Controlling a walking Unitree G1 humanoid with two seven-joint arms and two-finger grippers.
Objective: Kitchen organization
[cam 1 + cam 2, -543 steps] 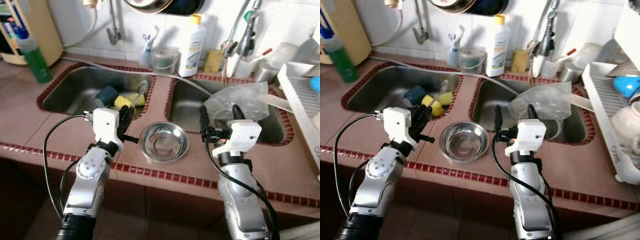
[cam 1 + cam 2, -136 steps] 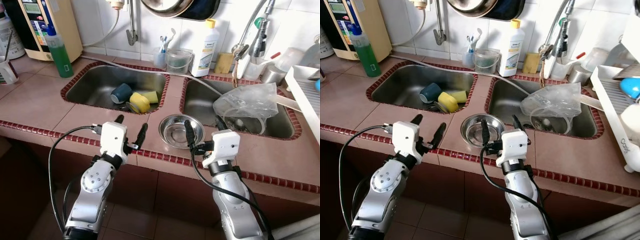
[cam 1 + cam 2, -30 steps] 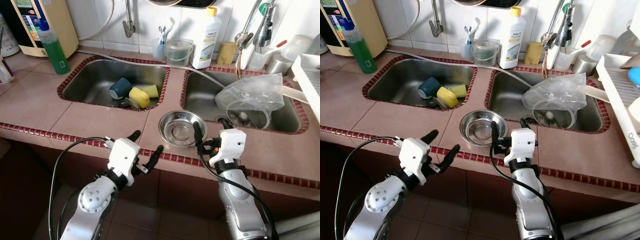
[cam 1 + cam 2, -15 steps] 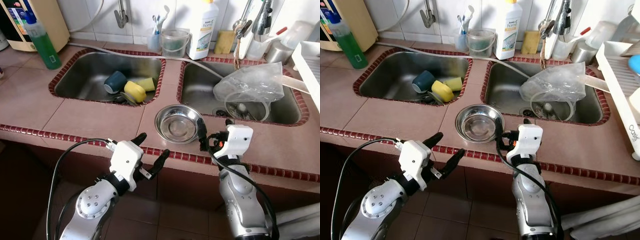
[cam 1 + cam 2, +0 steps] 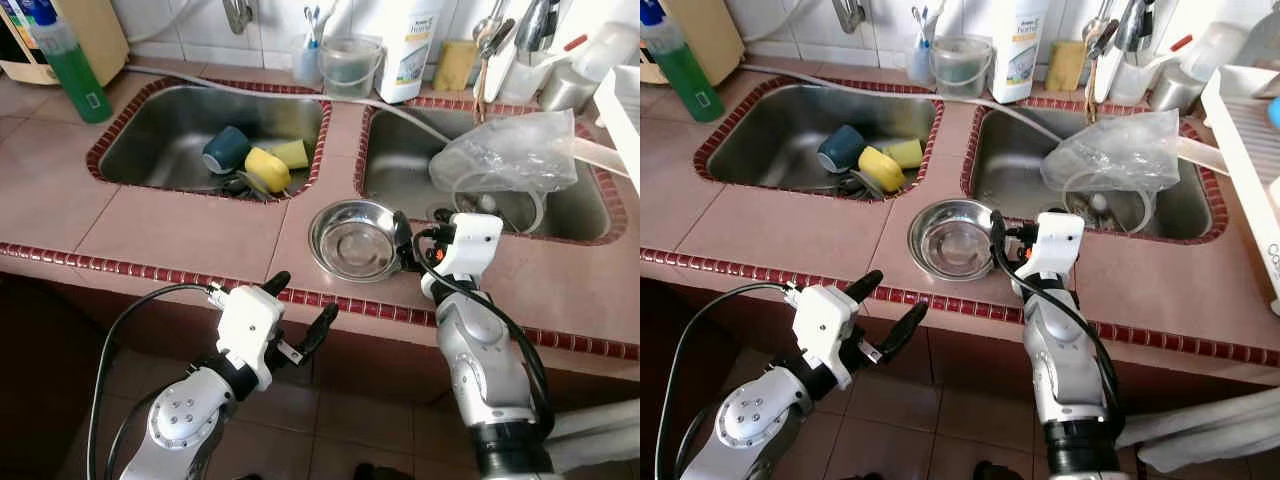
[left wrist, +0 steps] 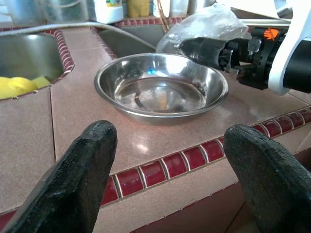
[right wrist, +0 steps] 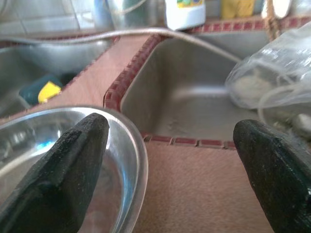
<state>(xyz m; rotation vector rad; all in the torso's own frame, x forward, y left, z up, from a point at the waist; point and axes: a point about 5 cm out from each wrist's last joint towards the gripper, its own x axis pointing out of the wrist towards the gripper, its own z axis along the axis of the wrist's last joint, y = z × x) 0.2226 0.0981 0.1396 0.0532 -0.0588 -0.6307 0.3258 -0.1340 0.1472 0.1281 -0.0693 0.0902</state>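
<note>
Sitting on the pink tiled counter [image 5: 180,225] between the two sinks is the steel bowl [image 5: 355,238], upright and empty, close to the red-tiled front edge. The right gripper [image 5: 1012,236] is right at the bowl's rim, fingers spread wide; in the right wrist view one finger [image 7: 73,160] sits over the rim of the bowl [image 7: 68,160] and the other [image 7: 274,165] hangs out over bare counter, so nothing is clamped. The left gripper [image 5: 297,310] hovers in front of the counter edge, a little above its top, also spread apart and holding nothing, and its wrist camera looks straight across the tiles at the bowl [image 6: 160,87].

Over in the left sink [image 5: 150,130] lie a dark blue cup [image 5: 226,149] on its side and yellow sponges [image 5: 266,165] touching it. The right sink [image 5: 590,205] holds a crumpled clear plastic bag [image 5: 510,150] over a round glass dish. At the back stand a green bottle [image 5: 70,60] and a white bottle [image 5: 1021,40] whose label print is too small to read with certainty, beside a clear tub [image 5: 345,65] with brushes.
</note>
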